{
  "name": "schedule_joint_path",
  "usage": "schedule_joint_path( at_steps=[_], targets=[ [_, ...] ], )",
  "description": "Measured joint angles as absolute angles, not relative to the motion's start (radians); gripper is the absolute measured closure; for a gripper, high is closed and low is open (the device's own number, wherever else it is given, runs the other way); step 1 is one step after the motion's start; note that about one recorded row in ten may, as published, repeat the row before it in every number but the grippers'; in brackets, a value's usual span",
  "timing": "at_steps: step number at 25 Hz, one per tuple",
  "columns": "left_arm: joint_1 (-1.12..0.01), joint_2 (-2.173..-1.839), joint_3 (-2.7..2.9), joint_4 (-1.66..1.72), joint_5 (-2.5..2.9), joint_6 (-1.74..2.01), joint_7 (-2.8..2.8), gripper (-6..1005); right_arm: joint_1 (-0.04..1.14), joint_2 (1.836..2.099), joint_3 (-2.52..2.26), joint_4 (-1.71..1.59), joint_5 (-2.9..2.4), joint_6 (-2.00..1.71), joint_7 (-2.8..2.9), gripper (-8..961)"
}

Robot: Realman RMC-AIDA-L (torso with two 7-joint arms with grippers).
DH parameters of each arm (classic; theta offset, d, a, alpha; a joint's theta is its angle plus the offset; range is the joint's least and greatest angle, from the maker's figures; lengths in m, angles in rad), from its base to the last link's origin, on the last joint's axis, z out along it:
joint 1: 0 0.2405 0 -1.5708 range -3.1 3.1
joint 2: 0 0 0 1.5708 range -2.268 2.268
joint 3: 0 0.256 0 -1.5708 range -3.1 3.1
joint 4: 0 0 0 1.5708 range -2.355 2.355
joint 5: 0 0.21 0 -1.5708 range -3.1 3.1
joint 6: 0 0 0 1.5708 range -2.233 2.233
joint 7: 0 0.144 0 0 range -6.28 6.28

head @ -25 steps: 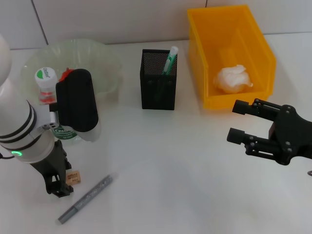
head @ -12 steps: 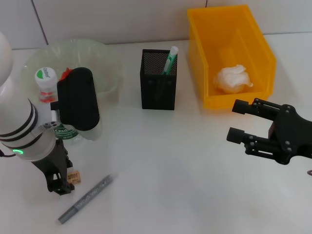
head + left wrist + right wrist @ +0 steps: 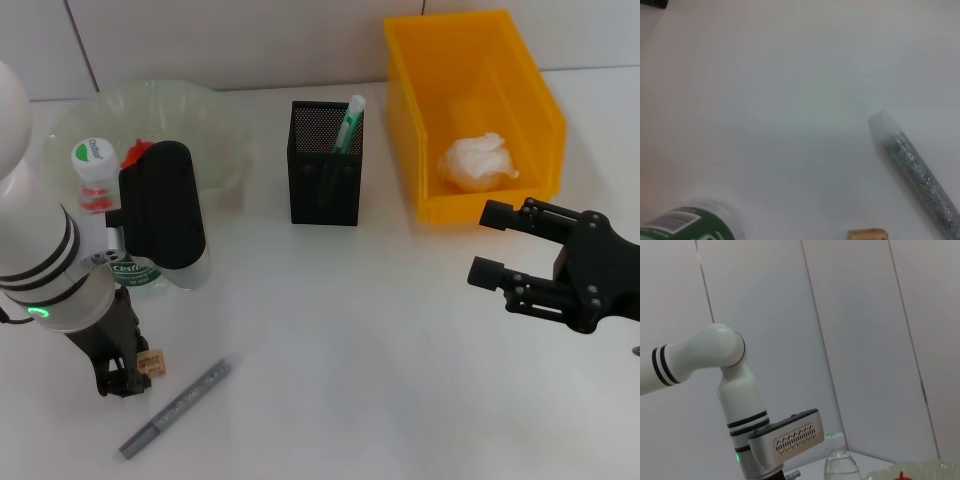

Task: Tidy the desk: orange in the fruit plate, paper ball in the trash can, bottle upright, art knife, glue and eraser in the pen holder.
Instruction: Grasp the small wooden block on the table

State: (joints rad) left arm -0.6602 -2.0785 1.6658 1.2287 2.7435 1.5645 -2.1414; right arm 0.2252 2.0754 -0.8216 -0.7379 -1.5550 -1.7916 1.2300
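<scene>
The left claw (image 3: 122,378) is lowered at the eraser (image 3: 151,362), which lies on the desk (image 3: 340,330) beside the glue (image 3: 176,408); the claw is part open. The eraser should be gripped squarely. The right claw (image 3: 488,244) is held open, empty.

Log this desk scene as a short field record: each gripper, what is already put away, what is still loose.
left gripper: low at the desk, beside the eraser
right gripper: open, empty, in front of the yellow bin
paper ball: inside the yellow bin
bottle: upright by the fruit plate
pen holder: holds a green-and-white stick
loose on desk: eraser, grey glitter glue
</scene>
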Motion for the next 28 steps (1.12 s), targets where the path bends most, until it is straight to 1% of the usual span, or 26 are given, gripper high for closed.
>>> schedule_joint_path(
  at_steps=[17, 22, 28],
  targets=[
    [-0.666, -2.079, 1.666, 1.222, 2.743, 1.562, -2.141, 630, 0.226, 2.075, -0.821, -0.738, -1.557, -1.791, 1.229, 229],
    [-0.668, -2.079, 1.666, 1.213, 2.742, 1.562, -2.141, 730, 0.23, 2.075, -0.821, -0.738, -1.556, -1.789, 1.229, 229],
    [-0.668, -2.079, 1.666, 1.212, 2.743, 1.563, -2.141, 727, 0.235, 2.075, -0.821, -0.738, -1.557, -1.782, 1.229, 229]
  ],
)
